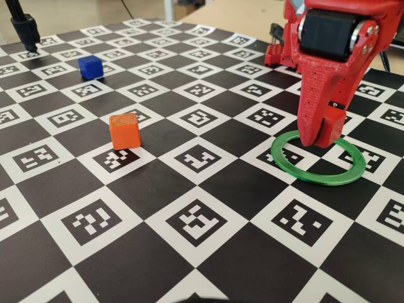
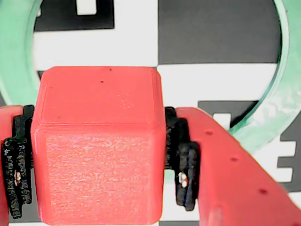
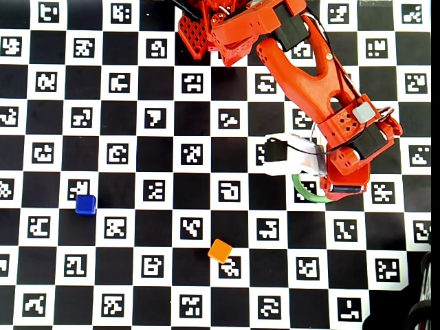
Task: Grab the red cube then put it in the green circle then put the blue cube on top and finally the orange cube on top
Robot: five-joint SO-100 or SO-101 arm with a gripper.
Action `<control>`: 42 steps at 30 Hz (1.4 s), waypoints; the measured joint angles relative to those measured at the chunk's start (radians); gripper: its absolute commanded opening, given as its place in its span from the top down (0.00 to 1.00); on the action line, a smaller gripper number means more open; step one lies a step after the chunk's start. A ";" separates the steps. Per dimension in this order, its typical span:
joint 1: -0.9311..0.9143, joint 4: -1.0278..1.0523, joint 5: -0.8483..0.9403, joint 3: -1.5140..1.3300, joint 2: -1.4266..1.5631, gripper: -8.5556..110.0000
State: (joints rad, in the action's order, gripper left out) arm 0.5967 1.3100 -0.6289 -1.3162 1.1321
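Checkerboard marker table (image 1: 208,189) with green circle (image 1: 297,175), orange cube (image 1: 124,131), blue cube (image 1: 91,67).

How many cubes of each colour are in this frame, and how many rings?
Red cube, in the gripper: 1
Blue cube: 1
Orange cube: 1
Green ring: 1
Total: 4

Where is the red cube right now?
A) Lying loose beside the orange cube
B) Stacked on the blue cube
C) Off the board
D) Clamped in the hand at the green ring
D: the wrist view shows the red cube pinched between the hand's pads, with the green ring curving around behind it.
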 measured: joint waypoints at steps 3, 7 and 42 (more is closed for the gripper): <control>0.000 -0.021 0.000 -0.028 0.000 0.91; 0.000 -0.051 0.000 -0.074 0.000 0.91; 0.000 -0.201 0.002 -0.295 0.166 0.91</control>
State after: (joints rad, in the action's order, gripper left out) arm 0.5967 1.1091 -0.6274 -1.6107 1.2977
